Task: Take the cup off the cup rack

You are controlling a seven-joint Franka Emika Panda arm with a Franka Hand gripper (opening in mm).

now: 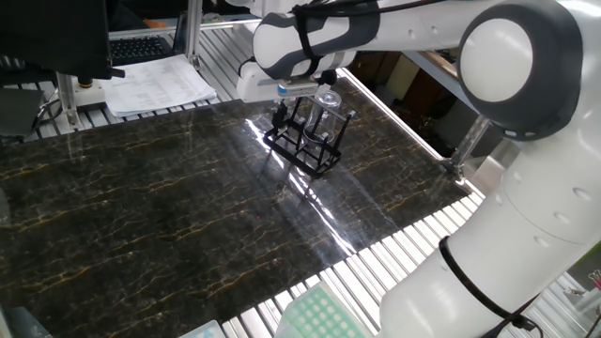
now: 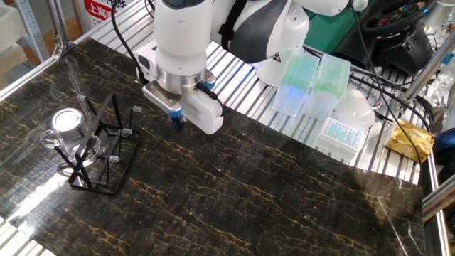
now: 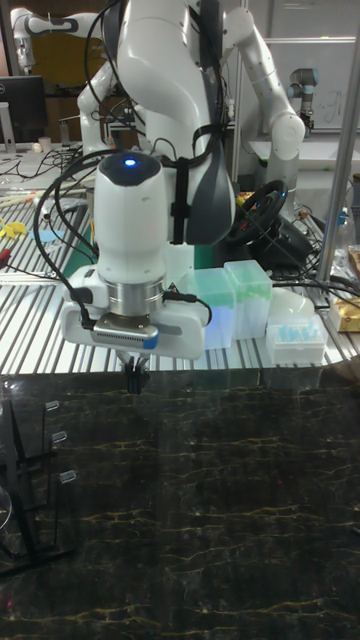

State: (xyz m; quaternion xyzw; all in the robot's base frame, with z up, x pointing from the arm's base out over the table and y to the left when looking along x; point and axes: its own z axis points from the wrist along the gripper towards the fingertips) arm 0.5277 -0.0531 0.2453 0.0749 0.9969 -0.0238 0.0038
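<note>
The cup (image 2: pixel 64 121), clear glass, sits upside down on a peg at the far left side of the black wire cup rack (image 2: pixel 99 153). In one fixed view the cup (image 1: pixel 328 99) stands above the cup rack (image 1: pixel 305 143) near the table's far edge. My gripper (image 2: pixel 178 128) hangs to the right of the rack, a short gap from its nearest pegs, with its fingers together and nothing between them. The tall fixed view shows the gripper (image 3: pixel 133 378) well above the marble top, with the rack (image 3: pixel 30 480) at the left edge and the cup mostly cut off.
Green pipette tip boxes (image 2: pixel 313 85) and a white box (image 2: pixel 345 128) stand on the slatted metal bench behind the dark marble table top (image 2: pixel 249 199). Papers (image 1: pixel 155 84) and a keyboard lie at the back in one fixed view.
</note>
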